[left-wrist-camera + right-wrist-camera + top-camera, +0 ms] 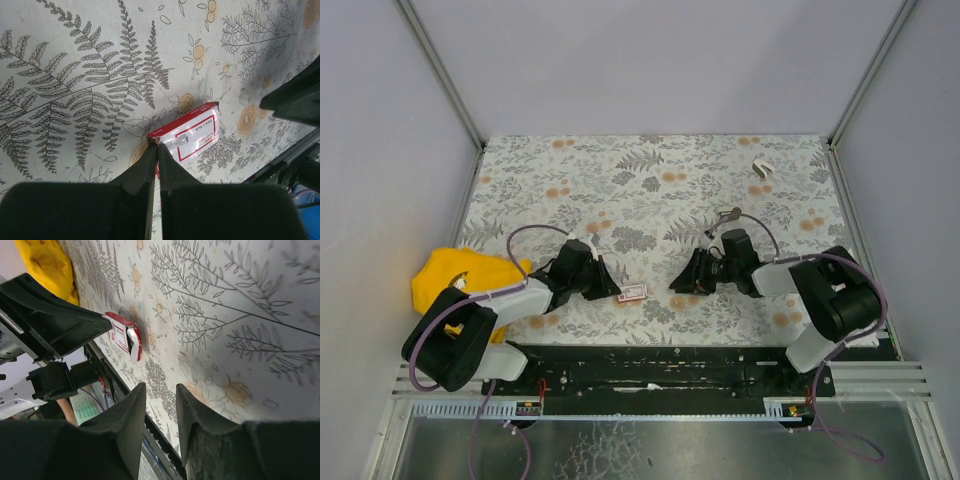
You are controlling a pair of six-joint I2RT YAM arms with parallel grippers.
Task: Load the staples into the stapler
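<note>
The staples (632, 292) are a small flat red-and-white carton lying on the floral table cover near the front middle. It also shows in the left wrist view (192, 132) and in the right wrist view (122, 335). My left gripper (617, 291) is shut, its fingertips (150, 150) pinching the carton's near left corner, with red showing between the pads. My right gripper (676, 284) is open and empty, low over the table a short way right of the carton, with its jaws (160, 390) pointing at it. I cannot pick out a stapler in these views.
A crumpled yellow cloth (455, 278) lies at the left edge by the left arm and also shows in the right wrist view (47, 265). A small white V-shaped piece (761, 168) lies at the far right. The black rail (650, 365) runs along the front edge.
</note>
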